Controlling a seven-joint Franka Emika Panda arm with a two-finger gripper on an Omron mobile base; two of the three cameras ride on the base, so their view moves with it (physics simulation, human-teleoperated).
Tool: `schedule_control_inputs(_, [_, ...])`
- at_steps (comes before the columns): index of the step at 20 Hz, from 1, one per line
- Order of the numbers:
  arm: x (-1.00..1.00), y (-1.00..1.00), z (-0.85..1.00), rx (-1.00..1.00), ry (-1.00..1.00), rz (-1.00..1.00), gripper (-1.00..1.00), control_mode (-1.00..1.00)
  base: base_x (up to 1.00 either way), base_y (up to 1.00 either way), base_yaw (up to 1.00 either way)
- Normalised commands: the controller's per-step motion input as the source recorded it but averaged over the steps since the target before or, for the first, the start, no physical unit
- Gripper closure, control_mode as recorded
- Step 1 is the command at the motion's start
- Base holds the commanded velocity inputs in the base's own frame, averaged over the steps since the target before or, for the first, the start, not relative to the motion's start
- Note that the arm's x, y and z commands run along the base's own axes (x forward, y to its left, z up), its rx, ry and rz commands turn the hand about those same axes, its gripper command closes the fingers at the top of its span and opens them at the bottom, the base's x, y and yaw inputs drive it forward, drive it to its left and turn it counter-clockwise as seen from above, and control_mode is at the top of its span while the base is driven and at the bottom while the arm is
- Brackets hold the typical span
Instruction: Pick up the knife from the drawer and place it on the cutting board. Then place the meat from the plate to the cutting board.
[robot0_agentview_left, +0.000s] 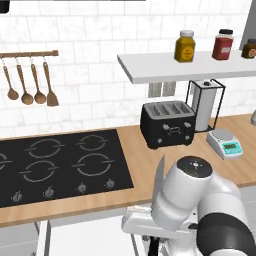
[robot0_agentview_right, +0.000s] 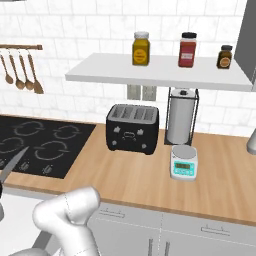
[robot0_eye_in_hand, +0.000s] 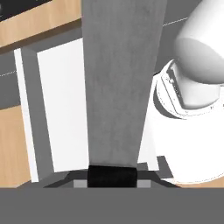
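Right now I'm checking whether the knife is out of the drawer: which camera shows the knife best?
The hand view: the knife runs up the frame as a broad grey blade, black handle at the bottom. The left base view shows its blade beside the arm; the right base view catches its tip at the left edge.

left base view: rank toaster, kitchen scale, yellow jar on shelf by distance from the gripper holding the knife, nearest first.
The gripper sits low at the counter's front edge, knife pointing up.
1. Toaster, mid-counter, just beyond the blade.
2. Kitchen scale, counter, farther right.
3. Yellow jar, up on the shelf.

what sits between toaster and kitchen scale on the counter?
Nothing: bare wooden counter between the toaster and the kitchen scale, clear in the right base view.
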Motion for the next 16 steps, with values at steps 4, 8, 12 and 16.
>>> schedule_control_inputs(4, [0.03,-0.41,1.0,0.12,-0.08,-0.05,1.0,-1.0,0.0,0.0,0.0])
schedule_control_inputs(8, [0.34,-0.32,0.94,0.12,-0.02,-0.11,1.0,-1.0,0.0,0.0,0.0])
schedule_control_inputs(12, [0.44,-0.06,0.77,0.09,-0.02,-0.15,1.0,-1.0,0.0,0.0,0.0])
schedule_control_inputs(16, [0.23,0.0,0.48,0.02,-0.07,-0.1,1.0,-1.0,0.0,0.0,0.0])
